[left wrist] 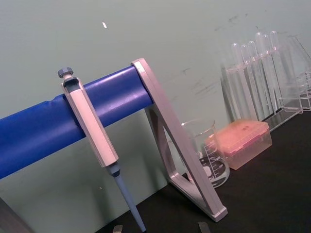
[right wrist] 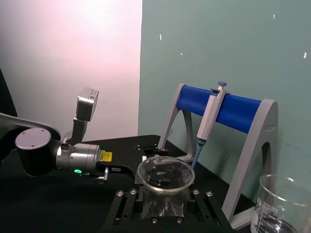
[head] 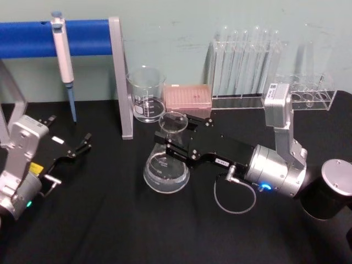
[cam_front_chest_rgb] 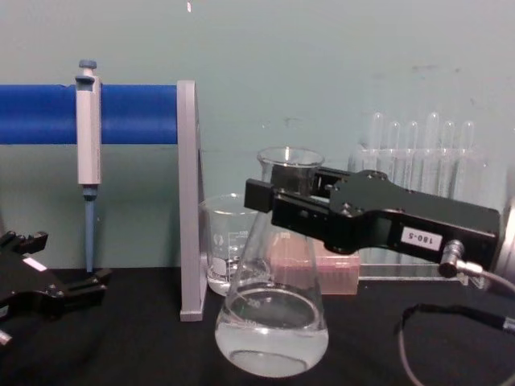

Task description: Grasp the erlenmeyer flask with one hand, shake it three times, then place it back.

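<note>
Black boxy right hand [head: 176, 138] grips clear conical glass flask [head: 165, 170] by neck; shakes, set-down judged outstanding; black left hand [head: 81, 145] idle, released, left of flask.

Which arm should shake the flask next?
Right. The right end effector clasps the erlenmeyer flask at its neck; the left end effector sits open, far off by the pipette stand.

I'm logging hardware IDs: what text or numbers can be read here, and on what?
"180-5": white label on the right gripper holding the erlenmeyer flask.
Beaker scale: too blurred to read.
Yellow sticker on the left arm: too small to read.
</note>
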Controlling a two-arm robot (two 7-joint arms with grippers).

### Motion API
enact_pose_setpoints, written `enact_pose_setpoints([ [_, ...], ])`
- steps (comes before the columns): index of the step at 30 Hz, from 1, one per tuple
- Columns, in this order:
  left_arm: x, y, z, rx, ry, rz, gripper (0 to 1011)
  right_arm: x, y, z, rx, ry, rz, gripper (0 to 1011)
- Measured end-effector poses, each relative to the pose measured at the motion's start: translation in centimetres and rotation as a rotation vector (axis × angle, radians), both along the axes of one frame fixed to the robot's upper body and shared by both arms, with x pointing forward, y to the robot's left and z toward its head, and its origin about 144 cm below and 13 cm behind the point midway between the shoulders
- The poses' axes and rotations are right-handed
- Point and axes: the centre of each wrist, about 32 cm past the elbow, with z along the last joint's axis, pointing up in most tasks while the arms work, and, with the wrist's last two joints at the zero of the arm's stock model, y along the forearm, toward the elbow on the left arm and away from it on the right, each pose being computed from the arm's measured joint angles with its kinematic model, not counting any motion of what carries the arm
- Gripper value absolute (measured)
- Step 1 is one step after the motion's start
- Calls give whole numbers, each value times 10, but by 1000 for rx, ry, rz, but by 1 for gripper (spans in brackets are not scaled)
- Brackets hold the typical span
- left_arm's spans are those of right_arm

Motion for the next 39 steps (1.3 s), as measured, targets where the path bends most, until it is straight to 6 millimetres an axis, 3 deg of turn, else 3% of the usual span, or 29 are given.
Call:
enact_pose_setpoints([
  [39,0,0,0,0,0,0,1001,13,-18,-19,-44,51,-10,457],
])
